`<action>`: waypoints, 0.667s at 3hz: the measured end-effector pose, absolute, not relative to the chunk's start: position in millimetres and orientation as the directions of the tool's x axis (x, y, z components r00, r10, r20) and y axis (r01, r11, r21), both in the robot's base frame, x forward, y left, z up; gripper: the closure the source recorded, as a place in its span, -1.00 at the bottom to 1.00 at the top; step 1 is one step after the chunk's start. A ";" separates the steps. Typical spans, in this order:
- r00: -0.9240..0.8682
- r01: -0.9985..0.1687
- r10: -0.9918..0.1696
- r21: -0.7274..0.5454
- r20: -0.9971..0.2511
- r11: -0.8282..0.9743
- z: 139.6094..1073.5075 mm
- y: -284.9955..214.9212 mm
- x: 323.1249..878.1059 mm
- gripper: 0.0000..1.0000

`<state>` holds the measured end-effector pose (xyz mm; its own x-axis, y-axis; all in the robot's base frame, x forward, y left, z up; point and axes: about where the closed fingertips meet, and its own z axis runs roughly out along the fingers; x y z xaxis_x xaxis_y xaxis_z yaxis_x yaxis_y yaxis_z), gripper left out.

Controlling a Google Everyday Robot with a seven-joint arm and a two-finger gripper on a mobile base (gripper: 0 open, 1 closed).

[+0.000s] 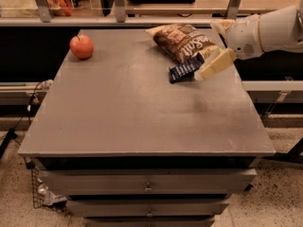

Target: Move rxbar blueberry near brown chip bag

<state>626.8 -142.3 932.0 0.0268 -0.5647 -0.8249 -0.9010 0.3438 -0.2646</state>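
Observation:
The rxbar blueberry [186, 68], a small dark navy wrapper, lies flat on the grey table [132, 108] at the back right. It touches the lower right edge of the brown chip bag [182, 40], which lies crinkled with pale lettering. My gripper [208, 51] reaches in from the right on a white arm. It is open, and one cream finger [215, 65] points down-left with its tip just right of the bar. Nothing is held.
A red apple [82, 46] sits at the table's back left corner. A shelf rail with metal posts [118, 6] runs behind the table. Drawers [147, 186] are below the front edge.

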 end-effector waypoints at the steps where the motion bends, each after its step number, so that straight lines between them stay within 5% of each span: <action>1: 0.037 -0.910 -0.512 -0.241 -0.858 0.337 940.9 -143.9 590.8 -1.00; 2: 0.034 -0.909 -0.501 -0.235 -0.865 0.344 942.2 -147.6 585.3 -1.00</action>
